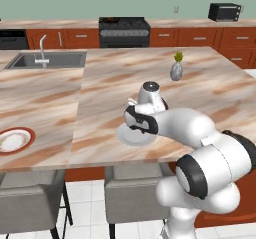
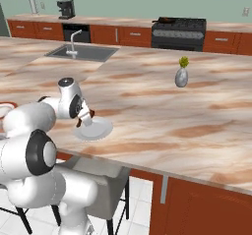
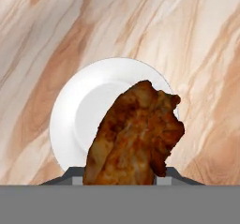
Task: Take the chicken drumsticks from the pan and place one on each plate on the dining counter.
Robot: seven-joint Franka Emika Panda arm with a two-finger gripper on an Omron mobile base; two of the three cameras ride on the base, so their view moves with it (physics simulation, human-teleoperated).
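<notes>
Hand view puts 1 chicken drumstick [image 3: 136,134] in the lower middle of the frame, rising from between the gripper [image 3: 119,174] tips, with the jaws held wide apart around its lower end. Behind it, in the centre of the frame, lies the plain plate [image 3: 79,110] on the dining counter [image 3: 197,40], so the meat hangs above the plate rather than resting in it.

Left base view shows the same plate [image 1: 131,138] at the frame's centre, partly under the wrist, and the red-rimmed plate [image 1: 15,139] at the far left edge, with nothing on it that I can make out. The pan [image 2: 165,19] sits on the stove at the upper right of the right base view.

My judgement: the drumstick is light, glossy and probably slick, firm along the bone but yielding in the flesh. A hold across the narrower end suits it best.
</notes>
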